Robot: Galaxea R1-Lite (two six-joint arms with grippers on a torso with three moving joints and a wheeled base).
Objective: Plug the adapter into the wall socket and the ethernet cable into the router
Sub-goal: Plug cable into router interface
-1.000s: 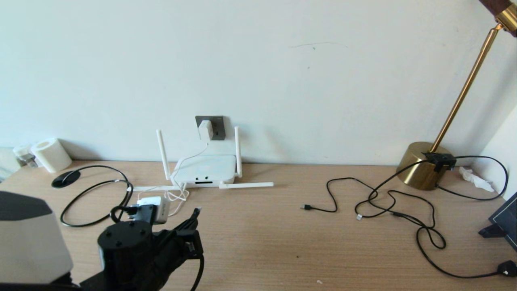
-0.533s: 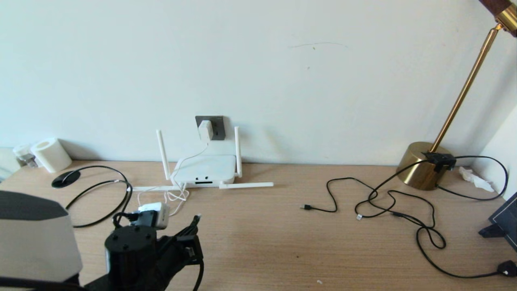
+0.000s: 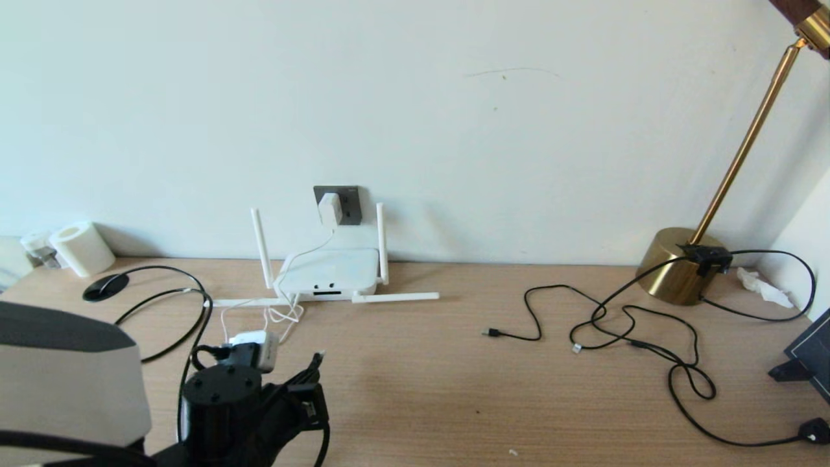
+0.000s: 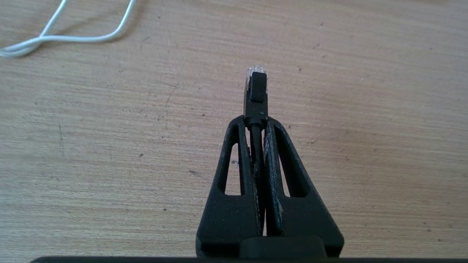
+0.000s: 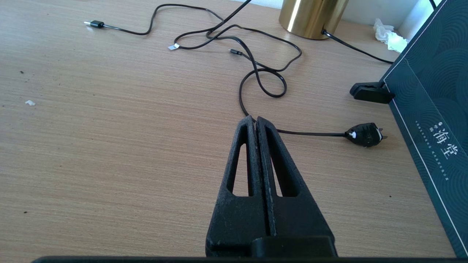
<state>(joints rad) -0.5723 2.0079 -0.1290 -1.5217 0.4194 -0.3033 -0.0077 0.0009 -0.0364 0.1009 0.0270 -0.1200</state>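
Observation:
The white adapter (image 3: 329, 207) sits in the dark grey wall socket (image 3: 347, 198), and its thin white cord (image 3: 285, 305) runs down past the router (image 3: 331, 272). The router lies flat under the socket, two antennas upright and two lying on the desk. My left gripper (image 3: 310, 368) (image 4: 255, 120) hovers low over the desk in front of the router, shut on the black ethernet cable (image 3: 194, 311). The clear-tipped plug (image 4: 256, 86) sticks out beyond the fingertips. The cable loops back to a black disc (image 3: 106, 287). My right gripper (image 5: 255, 120) is shut and empty over the desk's right side.
A brass lamp base (image 3: 681, 263) stands at the back right, with thin black cables (image 3: 616, 318) tangled in front of it and a black plug (image 5: 365, 134) at one end. A dark box (image 5: 431, 109) leans at the right edge. A white paper roll (image 3: 82, 248) stands far left.
My left arm has come down a little toward the desk with the ethernet plug still held. The right arm has not moved.

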